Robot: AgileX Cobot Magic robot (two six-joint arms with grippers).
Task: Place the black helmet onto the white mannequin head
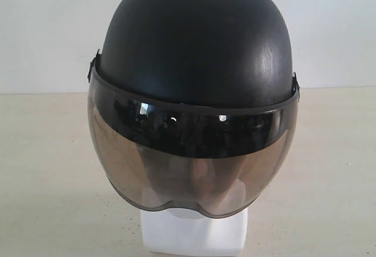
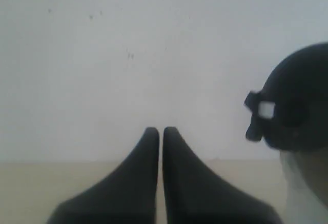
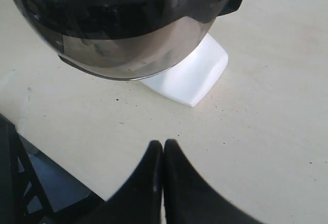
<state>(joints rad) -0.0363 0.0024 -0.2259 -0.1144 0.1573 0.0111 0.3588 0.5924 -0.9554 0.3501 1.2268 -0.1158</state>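
Observation:
The black helmet (image 1: 197, 39) sits on the white mannequin head, whose blocky neck base (image 1: 194, 233) shows below the smoky visor (image 1: 194, 163). No face is visible through the visor. In the left wrist view the helmet (image 2: 302, 96) is off to one side of my left gripper (image 2: 161, 130), which is shut on nothing and apart from it. In the right wrist view the helmet (image 3: 118, 24) and neck base (image 3: 192, 75) lie beyond my right gripper (image 3: 163, 143), also shut and holding nothing. Neither gripper shows in the exterior view.
The beige table (image 1: 47, 180) carries the head, with a plain white wall (image 1: 47, 27) behind. A dark frame (image 3: 20, 193) shows past the table edge in the right wrist view.

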